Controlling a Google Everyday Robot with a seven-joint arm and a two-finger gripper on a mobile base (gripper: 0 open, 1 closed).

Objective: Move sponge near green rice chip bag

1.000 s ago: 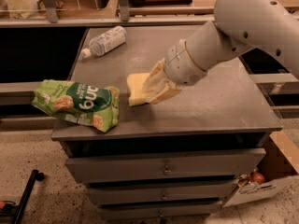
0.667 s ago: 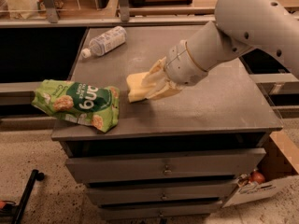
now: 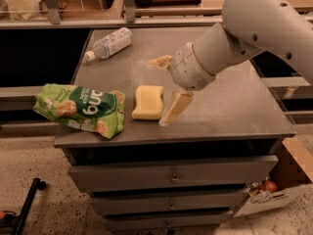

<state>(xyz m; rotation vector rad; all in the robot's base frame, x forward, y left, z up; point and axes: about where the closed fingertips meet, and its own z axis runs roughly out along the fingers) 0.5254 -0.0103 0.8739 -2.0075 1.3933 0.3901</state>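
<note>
The sponge [image 3: 147, 102], a pale-yellow foam block with pinched-in sides, lies flat on the grey table [image 3: 234, 102], just right of the green rice chip bag [image 3: 80, 109], with a small gap between them. The crinkled bag lies at the table's front left corner and overhangs the left edge. My gripper [image 3: 159, 91] is open at the sponge's right side. One cream finger [image 3: 177, 106] slants down to the table right beside the sponge, and the other finger [image 3: 160, 61] sticks out behind it. The sponge is free of both.
A clear plastic bottle [image 3: 108, 43] lies on its side at the table's back left. The table has drawers [image 3: 171, 177] below its front edge. A cardboard box [image 3: 286, 180] stands on the floor at the right. Shelving runs behind the table.
The gripper held the sponge above the table beside the bag. It has now opened, and the sponge lies on the table next to the bag.
</note>
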